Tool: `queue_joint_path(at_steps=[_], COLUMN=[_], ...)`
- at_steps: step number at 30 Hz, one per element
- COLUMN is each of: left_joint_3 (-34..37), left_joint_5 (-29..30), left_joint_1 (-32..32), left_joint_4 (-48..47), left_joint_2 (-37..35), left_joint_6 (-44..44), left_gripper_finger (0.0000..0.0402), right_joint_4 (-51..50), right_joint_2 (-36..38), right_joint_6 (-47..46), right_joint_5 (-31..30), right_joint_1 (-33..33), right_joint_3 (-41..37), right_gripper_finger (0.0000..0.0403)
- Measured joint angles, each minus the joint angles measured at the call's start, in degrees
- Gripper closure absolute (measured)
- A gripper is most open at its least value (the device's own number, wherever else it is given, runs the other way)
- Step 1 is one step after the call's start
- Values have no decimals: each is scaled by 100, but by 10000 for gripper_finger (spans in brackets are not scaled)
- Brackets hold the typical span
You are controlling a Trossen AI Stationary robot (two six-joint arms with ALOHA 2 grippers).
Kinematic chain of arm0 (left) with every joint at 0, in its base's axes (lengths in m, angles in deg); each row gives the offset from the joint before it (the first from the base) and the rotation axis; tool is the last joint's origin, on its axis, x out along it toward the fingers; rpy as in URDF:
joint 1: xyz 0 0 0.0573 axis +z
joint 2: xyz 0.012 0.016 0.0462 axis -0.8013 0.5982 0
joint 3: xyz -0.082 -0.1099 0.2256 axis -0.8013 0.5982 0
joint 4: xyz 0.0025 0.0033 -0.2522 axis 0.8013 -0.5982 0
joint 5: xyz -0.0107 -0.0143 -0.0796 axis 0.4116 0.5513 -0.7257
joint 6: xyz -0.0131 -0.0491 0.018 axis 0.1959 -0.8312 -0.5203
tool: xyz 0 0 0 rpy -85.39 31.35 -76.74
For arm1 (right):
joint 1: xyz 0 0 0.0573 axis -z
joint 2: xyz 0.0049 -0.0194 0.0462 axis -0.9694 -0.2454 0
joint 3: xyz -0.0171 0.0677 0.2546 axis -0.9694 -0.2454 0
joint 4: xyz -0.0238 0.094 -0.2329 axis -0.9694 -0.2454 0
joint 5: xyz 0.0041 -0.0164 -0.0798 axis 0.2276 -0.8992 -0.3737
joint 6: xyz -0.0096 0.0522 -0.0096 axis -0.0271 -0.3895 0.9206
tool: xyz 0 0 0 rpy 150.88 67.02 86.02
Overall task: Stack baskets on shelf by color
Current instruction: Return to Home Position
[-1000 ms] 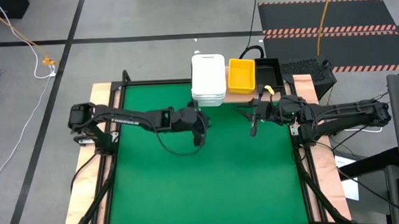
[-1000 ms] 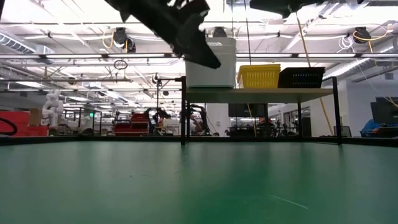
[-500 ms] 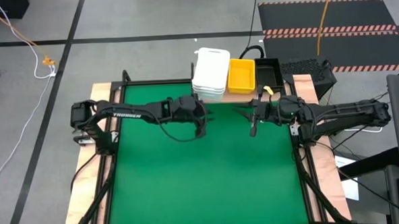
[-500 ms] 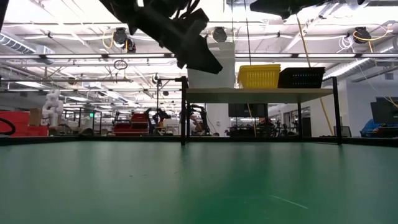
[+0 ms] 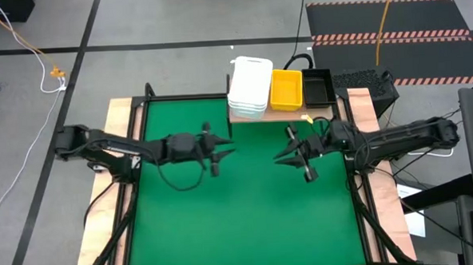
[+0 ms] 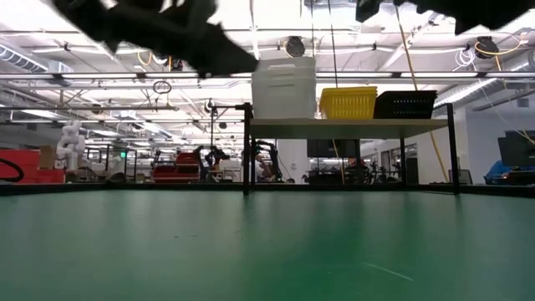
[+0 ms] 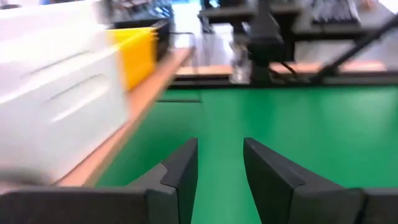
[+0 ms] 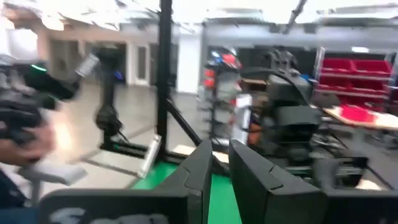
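Baskets all sit on the shelf at the far edge of the green table, none near either set of jaws. In a row, from the left arm's side to the right arm's side: white stack, yellow stack, black stack, each just beside the next.

Left gripper hovers over the table in front of the shelf, clear of the white stack, jaws apart with nothing between them. Right gripper hovers over the table in front of the shelf's other end, clear of the baskets, jaws only slightly apart, a thin gap, nothing held.

High view shows the white baskets nested, rims layered, and the open tops of the yellow and black ones. Low view shows what that hides: the white stack stands taller than the yellow and black stacks, and the shelf board rests on thin black legs above the table. Both arms show there only as dark shapes at the top.

Left wrist view looks past its fingers to the white stack side-on, yellow beyond it, along the shelf's wooden edge. Right wrist view faces the room, no baskets in it.

How many baskets each stack holds can't be told.
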State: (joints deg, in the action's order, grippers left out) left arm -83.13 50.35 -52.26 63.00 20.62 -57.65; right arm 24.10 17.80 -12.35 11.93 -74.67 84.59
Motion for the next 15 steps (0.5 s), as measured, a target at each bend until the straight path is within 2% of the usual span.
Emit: queue_joint_path(at_steps=[3,7,15], left_joint_3=[715,1279,2424], left_joint_5=[52,67,39], left_joint_1=[160,361,435], left_joint_4=[411,463,504], left_joint_2=[-676,-1720,-3690], left_joint_6=[-269,-284,-282], left_gripper_finger=[271,271,271], right_joint_4=[318,-271,-2802], right_joint_2=[-20,432,2916], right_joint_6=[-84,-480,-752], right_joint_5=[67,72,52], right_joint_1=[118,376,560], right_joint_3=[-275,-403,-423], right_gripper_finger=[355,355,355])
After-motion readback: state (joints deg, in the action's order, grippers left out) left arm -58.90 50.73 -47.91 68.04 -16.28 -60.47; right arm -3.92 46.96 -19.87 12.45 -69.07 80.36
